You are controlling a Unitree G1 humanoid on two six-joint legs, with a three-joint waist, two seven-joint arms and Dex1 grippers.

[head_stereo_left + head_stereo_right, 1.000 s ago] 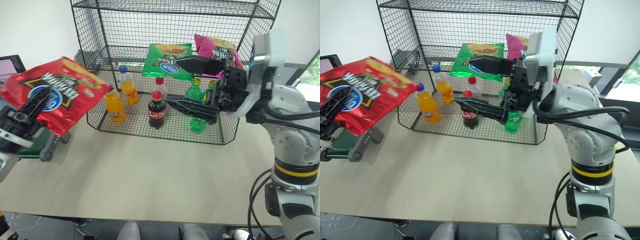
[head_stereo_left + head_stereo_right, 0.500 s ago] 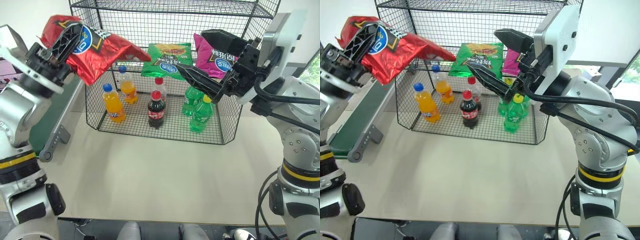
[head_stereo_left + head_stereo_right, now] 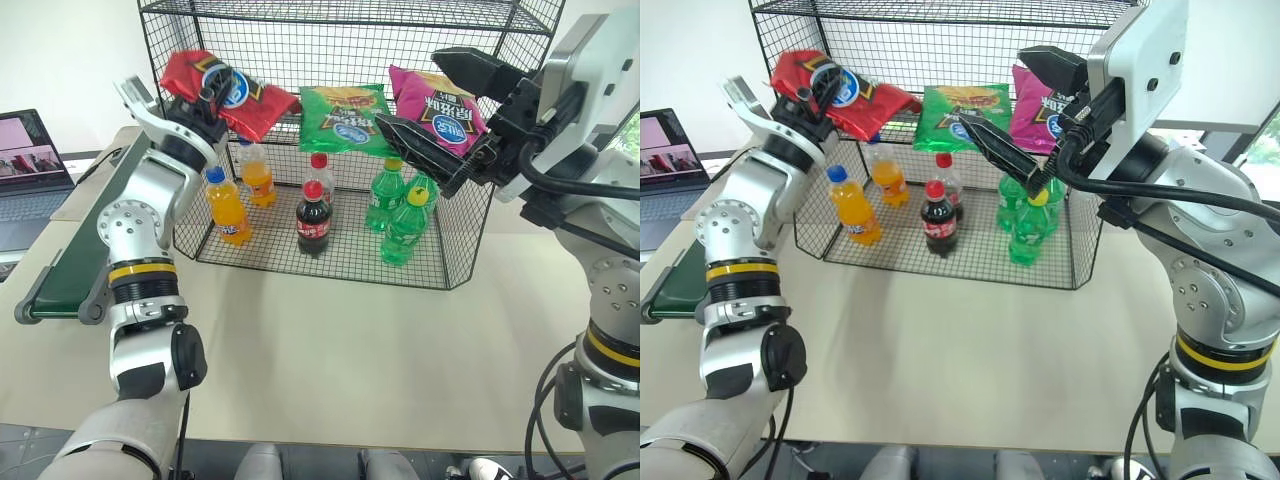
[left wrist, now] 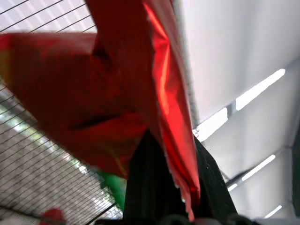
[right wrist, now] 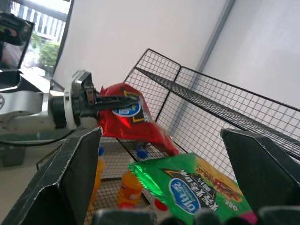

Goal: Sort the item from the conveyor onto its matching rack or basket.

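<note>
The item, a crinkly red chip bag with a blue oval logo, hangs at the left end of the rack's middle tier, next to a green bag. My left gripper is shut on the bag's edge, and the left wrist view shows the red foil pinched between the black fingers. I cannot tell whether the bag rests on the tier. My right gripper hovers wide open in front of the rack's right half, holding nothing. The dark green conveyor runs along the table's left side.
A magenta bag lies on the middle tier at the right. Orange soda bottles, a cola bottle and green bottles stand on the rack's bottom tier. A laptop sits far left. The beige table spreads out in front.
My left arm carried the red bag up from above the conveyor and rightward to the rack's middle tier. The right gripper rose a little and turned, still open.
</note>
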